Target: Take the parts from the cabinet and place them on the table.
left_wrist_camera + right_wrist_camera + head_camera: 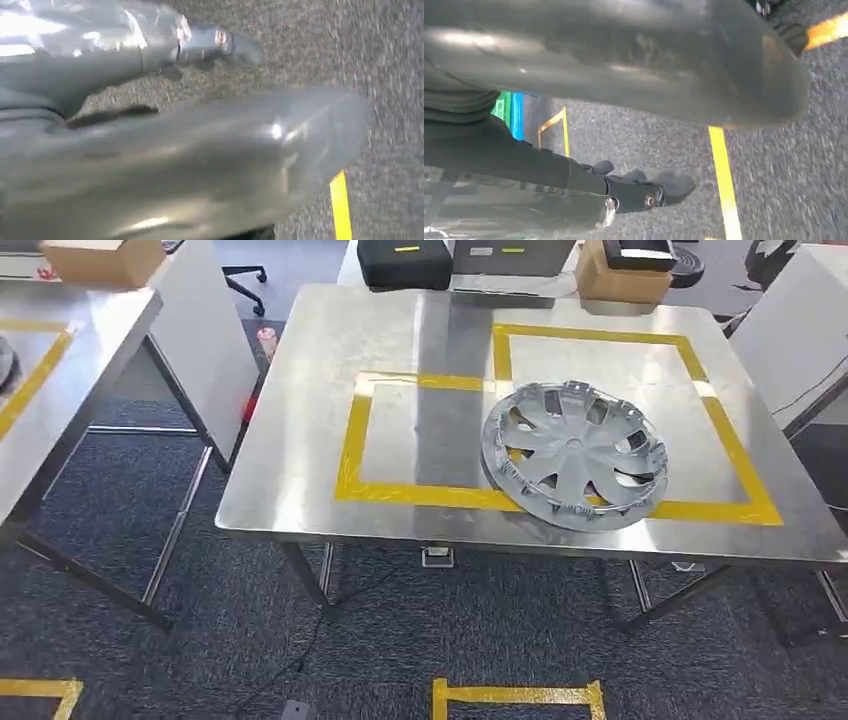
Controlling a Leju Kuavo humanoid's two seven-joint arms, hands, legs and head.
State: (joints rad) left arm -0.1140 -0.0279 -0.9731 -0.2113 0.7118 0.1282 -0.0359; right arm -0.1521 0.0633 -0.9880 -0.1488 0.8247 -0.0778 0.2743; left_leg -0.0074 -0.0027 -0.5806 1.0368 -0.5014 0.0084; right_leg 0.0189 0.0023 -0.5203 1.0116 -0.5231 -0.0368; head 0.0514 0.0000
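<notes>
Wrist views blur both hands; hubcap (574, 454) lies on table (300, 490)

The steel table (300, 460) stands on grey carpet floor (200, 640), its top marked with two overlapping yellow tape squares (352, 445). A grey hubcap (572, 453) lies flat on it, straddling the near tape line. At the far edge sit a black case (404, 262) and a cardboard box (622, 278).

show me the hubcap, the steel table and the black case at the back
hubcap (573, 454), head view, on its centre hub
steel table (300, 430), head view, on bare top
black case (404, 262), head view, on its lid
</notes>
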